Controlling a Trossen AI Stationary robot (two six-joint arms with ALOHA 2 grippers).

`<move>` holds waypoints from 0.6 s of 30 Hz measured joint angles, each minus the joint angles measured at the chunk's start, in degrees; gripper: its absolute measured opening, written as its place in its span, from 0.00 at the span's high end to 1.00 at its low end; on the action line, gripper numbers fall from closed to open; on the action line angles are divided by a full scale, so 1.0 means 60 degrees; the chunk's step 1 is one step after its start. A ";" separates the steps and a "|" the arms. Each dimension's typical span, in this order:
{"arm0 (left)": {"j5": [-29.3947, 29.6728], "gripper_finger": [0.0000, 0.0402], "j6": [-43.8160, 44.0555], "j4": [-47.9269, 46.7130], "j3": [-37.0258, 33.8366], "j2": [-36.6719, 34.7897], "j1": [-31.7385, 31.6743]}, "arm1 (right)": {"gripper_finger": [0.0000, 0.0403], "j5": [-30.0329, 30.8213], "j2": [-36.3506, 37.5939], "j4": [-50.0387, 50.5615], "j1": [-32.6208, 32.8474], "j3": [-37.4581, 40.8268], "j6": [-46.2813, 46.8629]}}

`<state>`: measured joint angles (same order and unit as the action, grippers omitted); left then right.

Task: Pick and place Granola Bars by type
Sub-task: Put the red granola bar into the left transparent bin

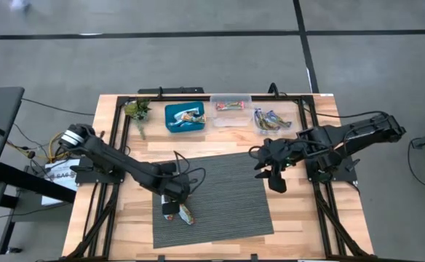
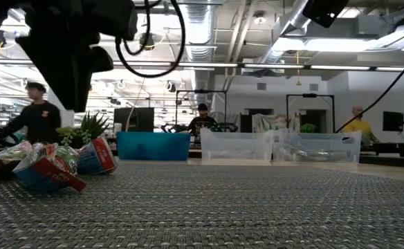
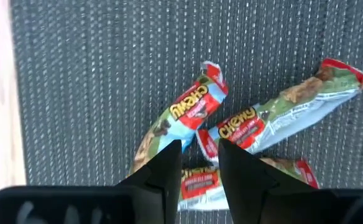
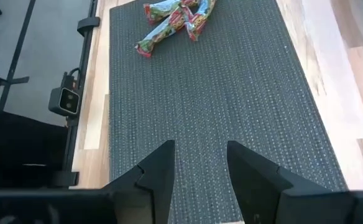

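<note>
Left gripper (image 1: pixel 172 209): lower left of centre in the high view, over the near-left part of the mat, right above a small cluster of bars. In the left wrist view its two dark fingers (image 3: pixel 163 177) stand a narrow gap apart, holding nothing, with the bars showing just past the tips.
Bars under the left gripper: three shiny foil granola bars with red, blue and green print (image 3: pixel 191 112) lie on the mat, overlapping each other in a loose fan; in the high view they show as a small bright patch (image 1: pixel 186 214) beside the gripper, and in the low view as crinkled wrappers at left (image 2: pixel 50 166).
Right gripper (image 1: pixel 271 177): right of centre in the high view, above the mat's upper right corner. Its fingers (image 4: pixel 160 171) are spread, with only bare mat between them.
Mat: dark grey woven rectangular mat (image 1: pixel 227 193) lies in the middle of the light wooden table (image 1: pixel 300 218).
Blue bin: blue plastic tray (image 1: pixel 185 117) at upper centre, with at least one bar inside.
Clear bins: two clear plastic trays along the table's top edge, the middle one (image 1: pixel 231 110) holding reddish bars, the right one (image 1: pixel 273 120) holding blue-and-white bars.
Plant: small green spiky plant (image 1: pixel 137 110) sits left of the blue tray.
Background: three people (image 2: pixel 202 119) show in the room beyond the table in the low view.
</note>
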<state>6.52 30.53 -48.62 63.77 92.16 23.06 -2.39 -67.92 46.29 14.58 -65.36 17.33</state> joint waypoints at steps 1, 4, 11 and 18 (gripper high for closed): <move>0.0011 0.75 -0.0038 0.0118 0.0000 0.0114 0.0005 | 0.66 0.0039 0.0000 0.0000 0.0037 0.0000 0.0071; 0.0120 0.73 -0.0065 0.0488 0.0004 0.0390 0.0003 | 0.66 0.0174 0.0000 0.0002 0.0155 0.0000 0.0191; 0.0299 0.59 -0.0222 0.0990 0.0011 0.0945 0.0012 | 0.66 0.0171 0.0001 0.0001 0.0195 0.0000 0.0300; 0.0344 0.45 -0.0888 0.0968 0.0011 0.1423 0.0012 | 0.66 0.0167 0.0000 0.0001 0.0191 0.0000 0.0297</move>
<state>8.59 25.21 -42.81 63.83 100.70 23.14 -1.39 -67.92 46.30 15.73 -65.36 19.11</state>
